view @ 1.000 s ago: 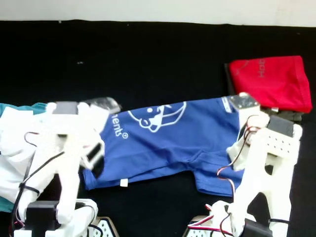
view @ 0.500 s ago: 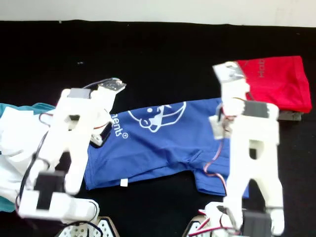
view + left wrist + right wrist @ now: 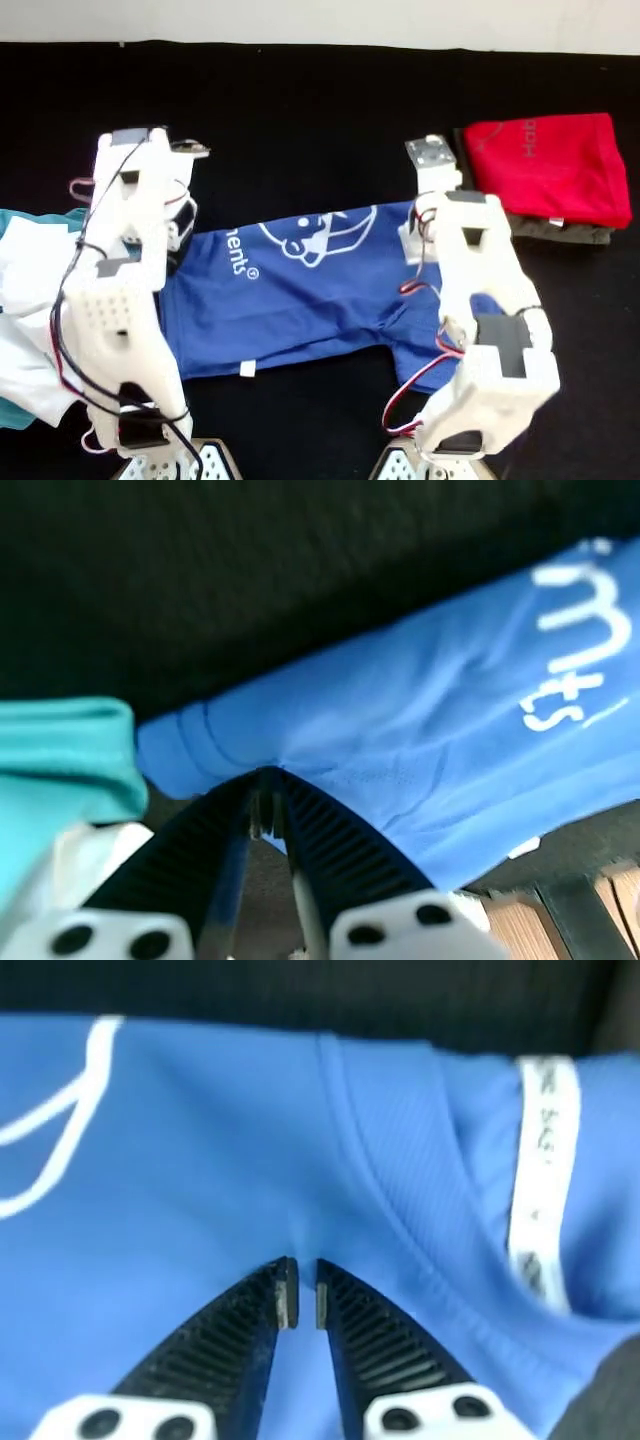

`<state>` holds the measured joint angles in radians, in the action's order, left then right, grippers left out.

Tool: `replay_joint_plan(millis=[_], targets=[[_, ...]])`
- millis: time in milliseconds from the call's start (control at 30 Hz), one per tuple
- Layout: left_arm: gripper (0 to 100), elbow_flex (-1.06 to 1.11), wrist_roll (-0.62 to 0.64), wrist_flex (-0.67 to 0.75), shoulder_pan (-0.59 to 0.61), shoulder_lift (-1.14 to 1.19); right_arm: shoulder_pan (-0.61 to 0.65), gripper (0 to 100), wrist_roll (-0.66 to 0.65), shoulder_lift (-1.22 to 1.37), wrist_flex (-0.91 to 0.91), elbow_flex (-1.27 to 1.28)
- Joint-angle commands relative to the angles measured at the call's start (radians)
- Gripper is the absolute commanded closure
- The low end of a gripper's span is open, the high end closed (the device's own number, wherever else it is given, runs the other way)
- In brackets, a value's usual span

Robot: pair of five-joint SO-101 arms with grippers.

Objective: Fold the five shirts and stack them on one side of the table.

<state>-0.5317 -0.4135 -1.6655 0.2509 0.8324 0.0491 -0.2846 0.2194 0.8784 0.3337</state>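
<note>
A blue shirt [image 3: 300, 290] with a white print lies spread across the middle of the black table [image 3: 300, 110]. At its left edge my left gripper [image 3: 180, 240] is shut on the fabric; the left wrist view shows the black fingers [image 3: 320, 850] pinching the blue hem [image 3: 420, 710]. My right gripper [image 3: 412, 238] stands at the shirt's far right side. In the right wrist view it [image 3: 298, 1300] is shut on a fold of blue cloth [image 3: 180, 1160] just beside the collar seam and its white label [image 3: 540, 1160].
A folded red shirt [image 3: 550, 165] rests on a folded dark shirt [image 3: 560, 232] at the back right. Teal [image 3: 40, 218] and white [image 3: 30, 290] shirts lie bunched at the left edge, the teal one [image 3: 60, 755] right beside my left gripper.
Both arms have stretched out from the near edge toward the shirt's far side. The right gripper has shifted left along the blue shirt, and the shirt's far right corner has come leftward.
</note>
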Motion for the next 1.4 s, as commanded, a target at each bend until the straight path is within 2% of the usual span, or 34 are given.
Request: replay_joint_plan(millis=[0, 133, 300, 433, 533, 667, 800, 933, 1067, 1200, 1367], targets=[[99, -0.418, 0.008, -0.087, 0.010, 0.200, 0.008, 95.2, 0.008, 0.013, -0.018, -0.101], [99, -0.599, 0.009, -0.098, 0.033, 0.308, 0.012, 95.2, 0.008, 0.012, 0.093, -0.170], [99, -0.581, 0.011, -0.101, 0.059, 0.245, 0.012, 95.2, 0.008, 0.012, 0.314, -0.315], [99, -0.460, 0.011, -0.103, 0.054, 0.101, 0.013, 95.2, 0.009, 0.012, 0.424, -0.429], [99, -0.280, 0.009, -0.103, 0.024, -0.062, 0.013, 95.2, 0.009, 0.016, 0.423, -0.453], [99, 0.008, 0.003, -0.080, -0.062, -0.295, 0.012, 95.2, 0.009, 0.042, 0.326, -0.441], [99, 0.317, 0.003, 0.147, -0.128, -0.414, 0.007, 95.2, 0.009, 0.131, 0.234, -0.435], [99, 0.529, 0.003, 0.295, -0.108, -0.407, -0.018, 95.2, 0.008, 0.216, 0.183, -0.444], [99, 0.552, -0.002, 0.304, -0.016, -0.389, -0.059, 95.2, 0.006, 0.265, 0.128, -0.466], [99, 0.501, -0.083, 0.298, 0.079, -0.346, -0.096, 95.2, 0.008, 0.286, 0.130, -0.515], [99, 0.473, -0.089, 0.295, 0.131, -0.309, -0.073, 95.2, 0.008, 0.209, 0.318, -0.598]])
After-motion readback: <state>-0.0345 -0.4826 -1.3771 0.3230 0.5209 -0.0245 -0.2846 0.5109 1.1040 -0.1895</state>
